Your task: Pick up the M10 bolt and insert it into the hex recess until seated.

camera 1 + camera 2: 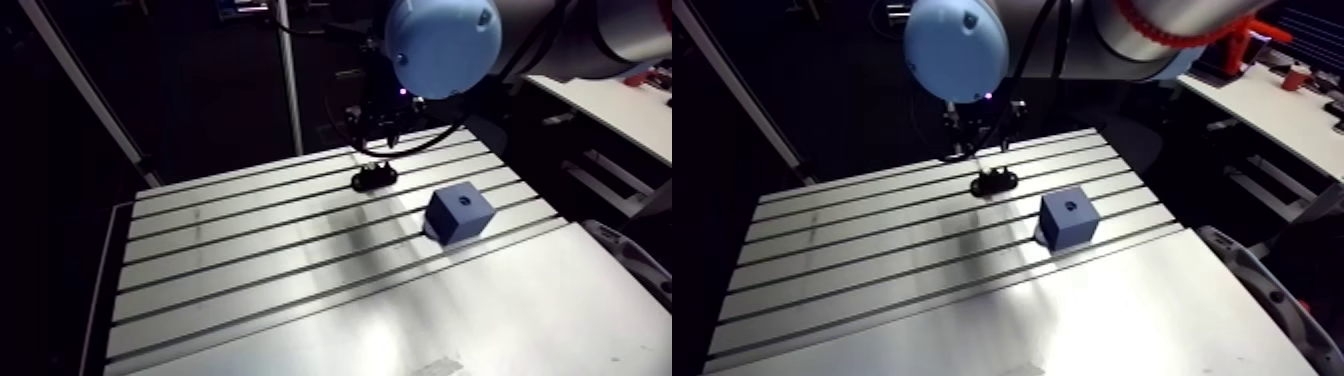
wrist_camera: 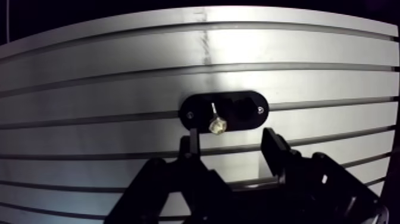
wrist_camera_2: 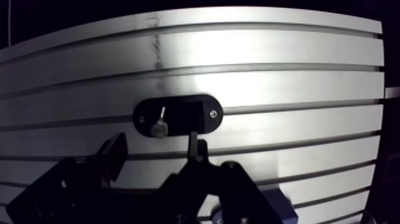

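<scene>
The M10 bolt [image 2: 216, 124] stands in a black oval holder [image 2: 238, 111] on the slotted table, its pale hex head up and its thin shank showing. In the wrist view my gripper [image 2: 232, 143] is open, with nothing between the fingers. It hangs above the table just short of the holder, and the bolt lies slightly ahead of one fingertip [image 2: 193, 142]. In the arm view the gripper [image 1: 385, 135] hovers behind and above the holder [image 1: 373, 177]. A blue cube [image 1: 460, 213] with a dark recess in its top face sits to the holder's front right.
The slotted aluminium table [image 1: 260, 270] stretches forward with long grooves. Its far edge runs just behind the holder. A corner of the blue cube [image 3: 275, 205] shows beside the gripper body in the wrist view.
</scene>
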`<state>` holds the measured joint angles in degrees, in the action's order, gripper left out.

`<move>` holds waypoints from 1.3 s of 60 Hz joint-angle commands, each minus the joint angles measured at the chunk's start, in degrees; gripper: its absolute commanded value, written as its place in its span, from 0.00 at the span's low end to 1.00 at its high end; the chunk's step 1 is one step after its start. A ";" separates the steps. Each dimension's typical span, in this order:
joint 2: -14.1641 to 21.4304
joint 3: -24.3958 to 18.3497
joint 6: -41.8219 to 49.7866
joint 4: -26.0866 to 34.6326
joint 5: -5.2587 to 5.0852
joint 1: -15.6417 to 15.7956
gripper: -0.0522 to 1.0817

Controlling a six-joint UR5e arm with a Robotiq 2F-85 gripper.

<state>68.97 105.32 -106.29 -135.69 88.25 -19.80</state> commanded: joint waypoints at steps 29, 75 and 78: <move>-2.37 0.02 0.86 -0.76 0.03 0.28 0.46; -3.72 0.02 0.86 -1.12 0.12 0.37 0.50; -3.87 0.02 0.86 -1.12 0.12 0.37 0.50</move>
<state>65.37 105.29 -105.42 -136.81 88.31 -19.44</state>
